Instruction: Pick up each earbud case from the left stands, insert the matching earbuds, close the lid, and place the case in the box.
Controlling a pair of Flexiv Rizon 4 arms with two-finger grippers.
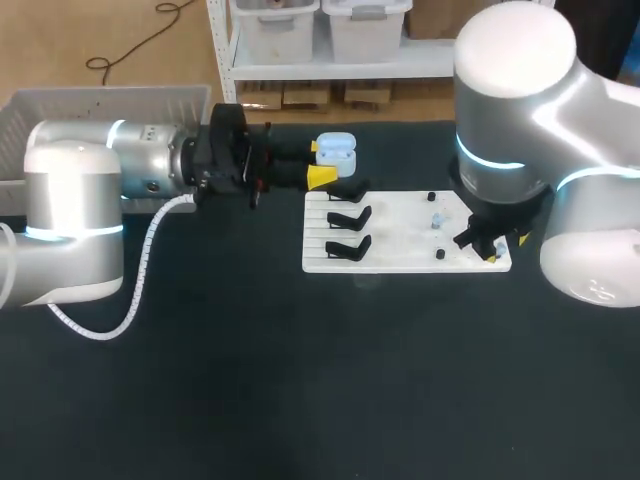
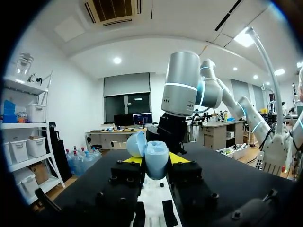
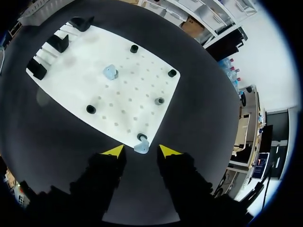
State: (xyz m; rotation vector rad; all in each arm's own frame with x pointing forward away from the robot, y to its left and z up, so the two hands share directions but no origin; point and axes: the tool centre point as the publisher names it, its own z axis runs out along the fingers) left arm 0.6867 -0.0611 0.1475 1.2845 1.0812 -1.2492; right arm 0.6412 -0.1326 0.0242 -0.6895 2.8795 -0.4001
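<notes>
My left gripper (image 1: 320, 162) (image 2: 155, 160) is shut on a light blue earbud case (image 1: 336, 152) (image 2: 156, 161), held above the back left corner of the white board (image 1: 400, 262). The case's lid (image 2: 136, 143) stands open. My right gripper (image 1: 503, 248) (image 3: 141, 150) hangs open over the board's near right corner. A light blue earbud (image 3: 141, 147) sits by a black peg (image 3: 142, 137) between its fingertips, which stand a little apart from it. A second earbud (image 3: 111, 72) (image 1: 437, 220) rests mid-board.
Three black stands (image 1: 350, 215) (image 3: 57, 42) line the board's left side with no cases on them. Several more black pegs (image 3: 172, 73) dot the board (image 3: 71, 80). A pale crate (image 1: 60, 105) sits at the table's back left, behind my left arm.
</notes>
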